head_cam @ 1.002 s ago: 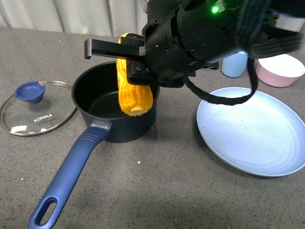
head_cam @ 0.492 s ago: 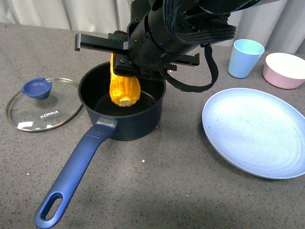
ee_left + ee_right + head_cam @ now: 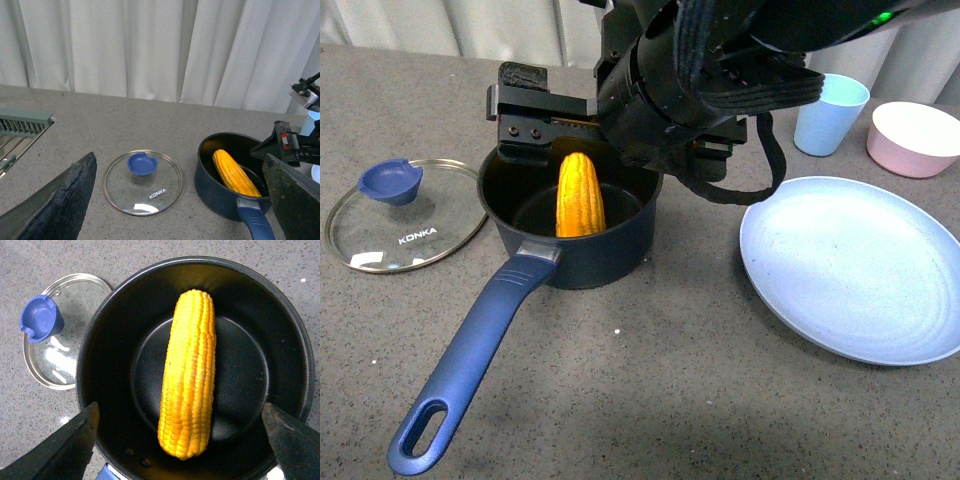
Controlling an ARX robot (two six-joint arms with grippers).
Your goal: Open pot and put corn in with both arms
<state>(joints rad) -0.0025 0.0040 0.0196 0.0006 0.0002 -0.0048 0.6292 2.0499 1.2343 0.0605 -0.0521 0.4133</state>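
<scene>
The corn (image 3: 579, 194) lies inside the pot (image 3: 620, 245), one end down on the black floor and the other propped up against the wall, free of any finger. The lid (image 3: 405, 215) sits flat on the table (image 3: 650, 390) just beside the pot, on the left-arm side, its blue knob (image 3: 390, 181) up and not touching the pot. The pot's long blue handle (image 3: 465, 365) points toward the robot.

The right gripper (image 3: 180, 437) reaches down into the pot with its fingers (image 3: 67, 445) spread wide apart — one on each side, the corn between them but untouched. In the front view the black right arm (image 3: 710, 70) covers the pot's far edge.

The left gripper (image 3: 182, 197) is well back from the pot, above the table, its fingers (image 3: 60, 200) spread and holding nothing — the lid and pot show between them.

A pale blue plate (image 3: 855, 265), a blue cup (image 3: 830, 112) and a pink bowl (image 3: 912, 135) stand on the right-arm side.
</scene>
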